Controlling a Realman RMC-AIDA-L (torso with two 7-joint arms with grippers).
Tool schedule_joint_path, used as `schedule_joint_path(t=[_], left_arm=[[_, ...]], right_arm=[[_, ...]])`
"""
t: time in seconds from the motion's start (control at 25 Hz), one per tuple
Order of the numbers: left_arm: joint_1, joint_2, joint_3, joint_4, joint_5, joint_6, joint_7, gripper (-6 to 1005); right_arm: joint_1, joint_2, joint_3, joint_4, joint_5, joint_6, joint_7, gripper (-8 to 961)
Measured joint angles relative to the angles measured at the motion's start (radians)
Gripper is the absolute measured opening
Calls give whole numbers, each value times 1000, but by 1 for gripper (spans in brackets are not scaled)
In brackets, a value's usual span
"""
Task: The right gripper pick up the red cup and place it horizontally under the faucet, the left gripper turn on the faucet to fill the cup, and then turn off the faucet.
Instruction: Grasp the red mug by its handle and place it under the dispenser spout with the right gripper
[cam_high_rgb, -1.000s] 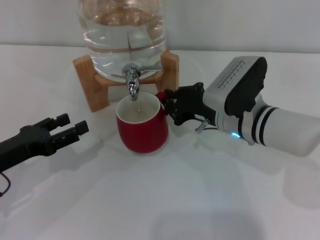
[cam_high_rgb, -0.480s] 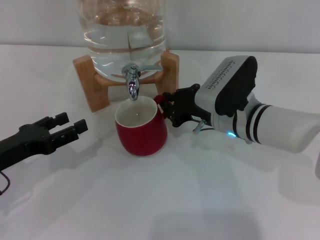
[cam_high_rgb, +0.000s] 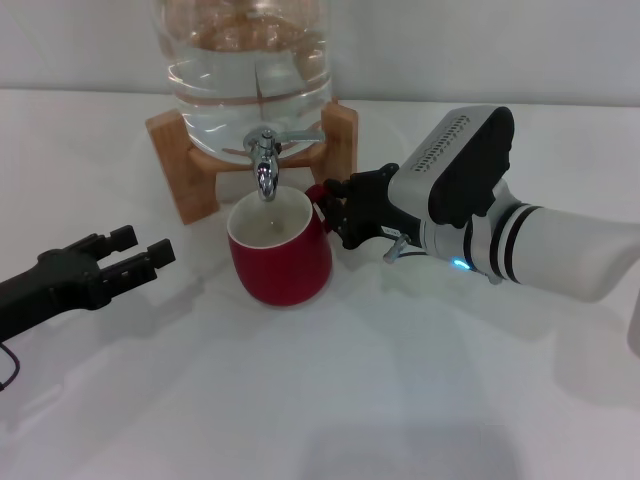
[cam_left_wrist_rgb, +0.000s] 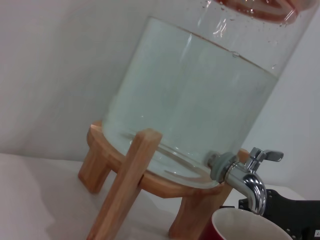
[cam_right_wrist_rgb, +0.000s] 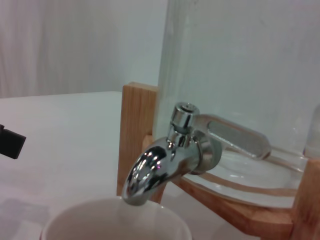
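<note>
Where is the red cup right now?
In the head view the red cup stands upright on the white table, directly under the faucet spout, in front of the jar's wooden stand. The right gripper is at its handle side.

You had a glossy red rounded cup (cam_high_rgb: 281, 263) with a cream-white inside, under a shiny chrome faucet (cam_high_rgb: 265, 166). The clear glass water jar (cam_high_rgb: 250, 70) sat on a light brown wooden stand (cam_high_rgb: 183, 165). Your counter (cam_high_rgb: 300, 400) was plain white. Both tools were black: the right tool (cam_high_rgb: 338, 209) on a white and grey arm with black bands, the left tool (cam_high_rgb: 140, 250) on black.
</note>
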Motion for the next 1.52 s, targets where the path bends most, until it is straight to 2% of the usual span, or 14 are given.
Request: schedule_joint_path(t=[0.44, 0.76, 1.52], left_arm=[[1, 0, 0, 5, -1, -2, -2, 816], [0, 0, 2, 6, -3, -5, -1, 816], [-1, 0, 0, 1, -1, -2, -3, 815]], right_arm=[[24, 0, -20, 0, 0, -37, -5, 137], [6, 0, -22, 0, 0, -29, -24, 129], [17, 0, -36, -1, -1, -27, -26, 108]])
